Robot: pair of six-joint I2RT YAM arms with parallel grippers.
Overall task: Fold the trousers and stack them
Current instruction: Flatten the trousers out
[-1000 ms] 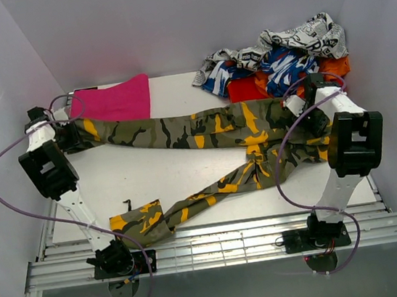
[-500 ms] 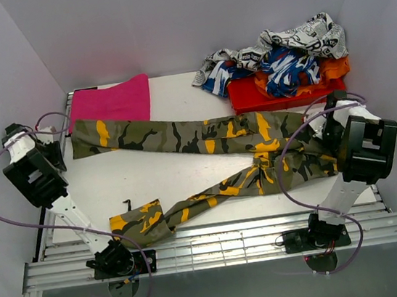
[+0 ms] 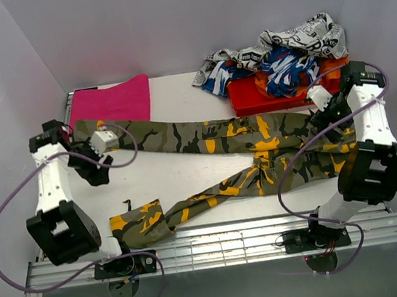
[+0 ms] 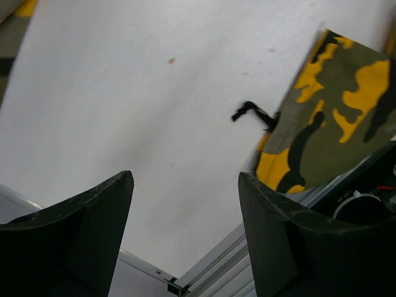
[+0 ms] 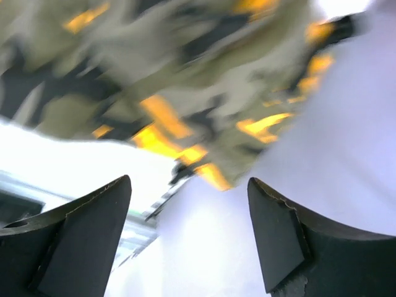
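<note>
Top view: high, behind arm bases, looks down on whole table (image 3: 181, 184), trousers (image 3: 204, 133) seen full length. Left wrist: close over table, faces near edge past own fingers (image 4: 80, 235); shares near-left cuff (image 4: 334, 117) with top view. Right wrist: very close, blurred; trousers (image 5: 154, 74) fill upper frame.

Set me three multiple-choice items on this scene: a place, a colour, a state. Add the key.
1. The pink cloth lies at the table's: A far left corner; B near right corner; C middle.
2. The flat thing under the heap of garments is: A green; B red; C white.
3. The trousers are: A folded in half; B rolled up; C spread out, legs apart.
Key: 1 A, it lies by the far left edge. 2 B, red shows below the heap. 3 C, both legs lie full length.
</note>
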